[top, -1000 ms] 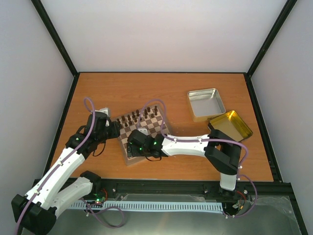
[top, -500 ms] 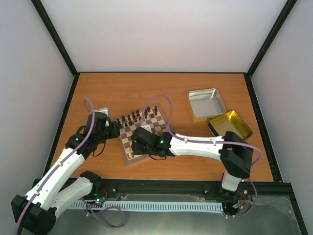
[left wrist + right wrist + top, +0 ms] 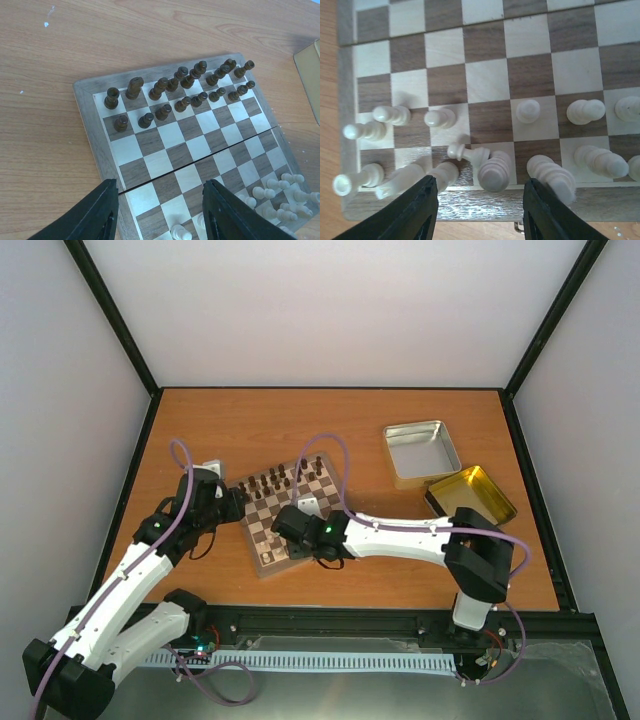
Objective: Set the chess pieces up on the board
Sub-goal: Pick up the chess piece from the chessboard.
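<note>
Chessboard (image 3: 262, 540) of checked wood lies at an angle on the orange-brown worktop (image 3: 300, 430), well apart from the open silver tin (image 3: 420, 450) and its gold-coloured lid (image 3: 472, 497). The left hand (image 3: 236, 502) is at the left edge of the board. The right hand (image 3: 278, 523) reaches over the near rows, probably because the pale side is not in order.

From the left wrist, the left hand (image 3: 159, 185) has its fingers apart and holds nothing. The dark chessmen (image 3: 165, 90), turned and matt brown, stand in two rows at the far side, so that side looks finished.

From the right wrist, the cream chessmen (image 3: 527, 110) crowd the last two rows beside the light rim. They are smooth, round-headed and very small. One pawn (image 3: 467, 152) seems to lie on its side. The right hand (image 3: 479, 182) hovers with its fingers apart on either side of a round-topped piece (image 3: 492, 172), not touching it as far as I can see. I judge that it aims to grasp this one.
</note>
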{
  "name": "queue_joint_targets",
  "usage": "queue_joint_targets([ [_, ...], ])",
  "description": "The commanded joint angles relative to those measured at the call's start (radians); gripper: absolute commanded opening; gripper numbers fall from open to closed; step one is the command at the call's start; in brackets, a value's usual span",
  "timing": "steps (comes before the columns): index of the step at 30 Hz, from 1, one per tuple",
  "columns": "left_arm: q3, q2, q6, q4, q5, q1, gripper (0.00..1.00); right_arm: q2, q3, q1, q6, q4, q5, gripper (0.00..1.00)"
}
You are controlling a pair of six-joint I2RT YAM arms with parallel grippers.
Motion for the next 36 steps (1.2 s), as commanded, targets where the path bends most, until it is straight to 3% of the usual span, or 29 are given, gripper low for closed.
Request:
queue_joint_targets([
  [1,0.002,-0.008,-0.015,0.025,-0.009,0.008,0.47,0.033,0.040,-0.004,-0.033,-0.018,0.035,0.45],
  [30,0.000,-0.012,-0.012,0.029,-0.003,0.008,0.47,0.097,0.070,-0.012,-0.029,-0.011,0.085,0.26],
  [36,-0.001,-0.013,-0.012,0.031,-0.002,0.008,0.47,0.097,0.075,-0.012,-0.026,-0.018,0.103,0.18],
])
